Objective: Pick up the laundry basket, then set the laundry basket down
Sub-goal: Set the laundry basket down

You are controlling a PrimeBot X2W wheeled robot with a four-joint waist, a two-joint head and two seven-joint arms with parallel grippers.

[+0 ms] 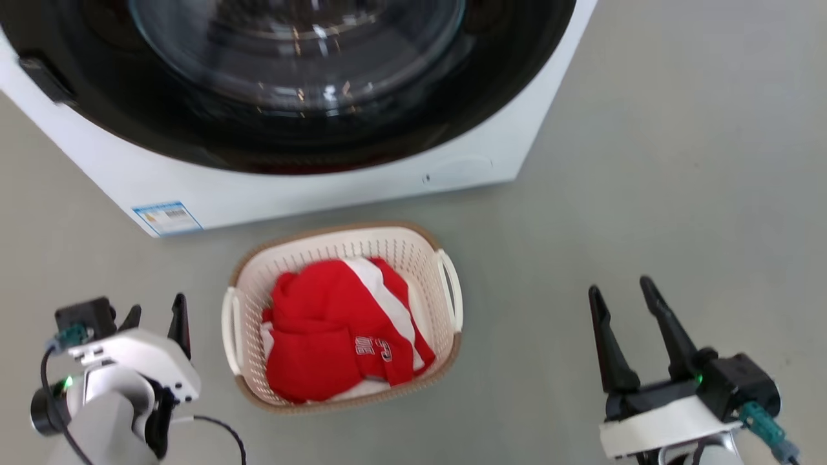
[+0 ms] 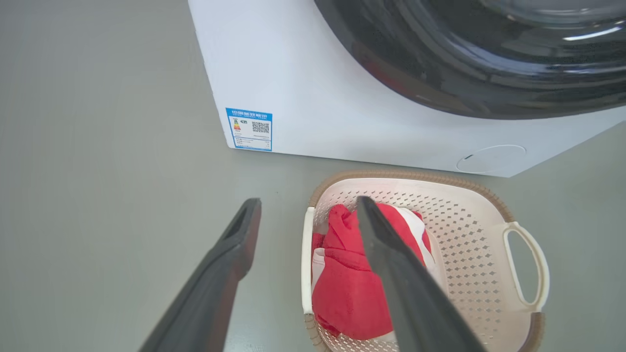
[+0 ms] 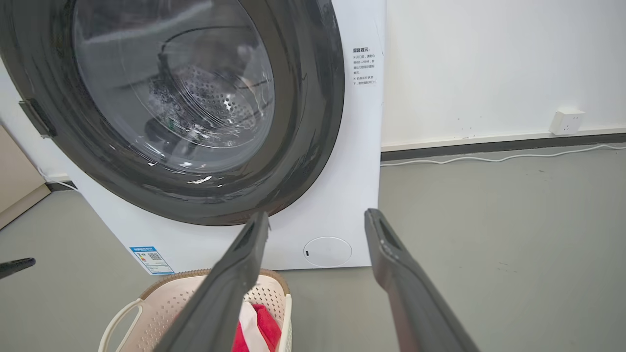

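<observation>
Cream-white plastic: the laundry basket [image 1: 387,248] [image 2: 464,234] [image 3: 166,303] stands upright on the grey floor [image 1: 646,161], just in front of the washing machine [image 1: 323,187] [image 2: 318,98] [image 3: 352,146], with a narrow strip of floor between them.
Rim and handles: a brown woven-look band runs round the top. The white left handle [image 1: 231,329] faces the robot's left, and the right handle [image 1: 449,290] [image 2: 530,264] faces its right.
Contents: a red garment [image 1: 329,329] [image 2: 342,288] [image 3: 264,322] with white panels and white lettering lies crumpled inside (the white cloth beneath may be a second piece; I cannot tell).
Left gripper [image 1: 157,305] [image 2: 308,201]: fingers set wide apart, holding nothing. It hangs just beside the left handle without touching it. In its wrist view one finger crosses in front of the basket's inside and the other lies over bare floor.
Right gripper [image 1: 619,286] [image 3: 317,215]: also spread wide and empty, over bare floor, well apart from the right handle.
Machine front: white panel, a dark round door [image 1: 297,51] [image 3: 171,98] with clear glass, and a blue-edged energy label [image 1: 167,217] [image 2: 249,129] [image 3: 151,260] at its lower left corner.
Background: the right wrist view shows a white wall with a socket [image 3: 566,121] and a pale cable [image 3: 489,159] along the floor.
</observation>
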